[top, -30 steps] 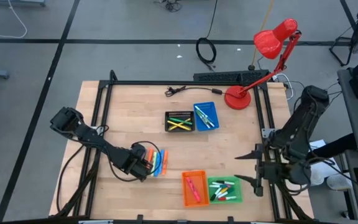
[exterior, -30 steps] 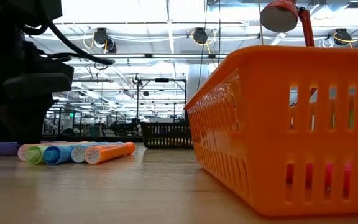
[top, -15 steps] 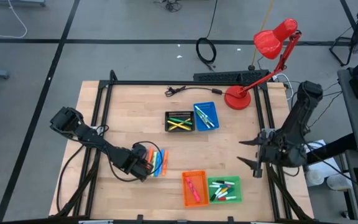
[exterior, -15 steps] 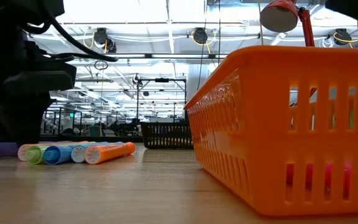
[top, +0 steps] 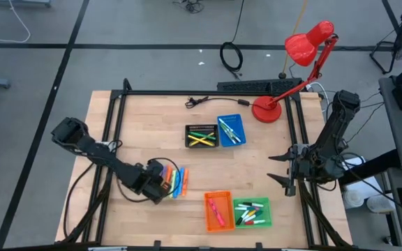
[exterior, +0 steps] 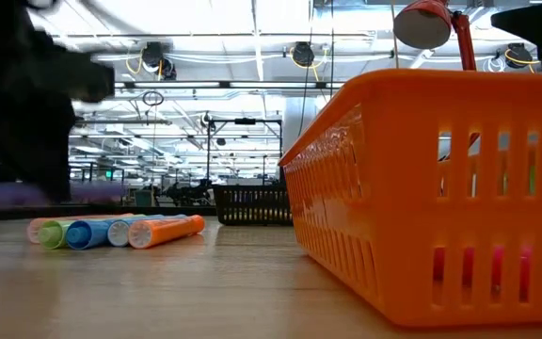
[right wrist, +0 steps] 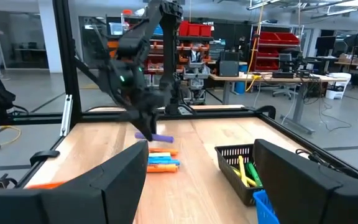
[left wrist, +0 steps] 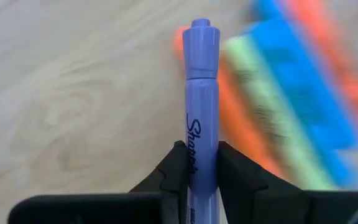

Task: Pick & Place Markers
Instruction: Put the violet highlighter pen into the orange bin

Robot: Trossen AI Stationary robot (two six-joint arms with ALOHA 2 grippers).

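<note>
Left pincer (left wrist: 197, 163) tight around purple marker (left wrist: 201, 93)

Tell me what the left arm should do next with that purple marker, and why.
Probably carry it toward a tray. The left gripper is shut on the purple marker, lifted clear of the loose markers on the table; none of the trays holds purple.

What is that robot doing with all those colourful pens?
It is sorting markers into little trays. The left gripper is shut on a purple marker and holds it just above the loose markers lying on the table. The right gripper hangs open at the table's right edge, waiting. The orange tray and green tray already hold some markers.
</note>
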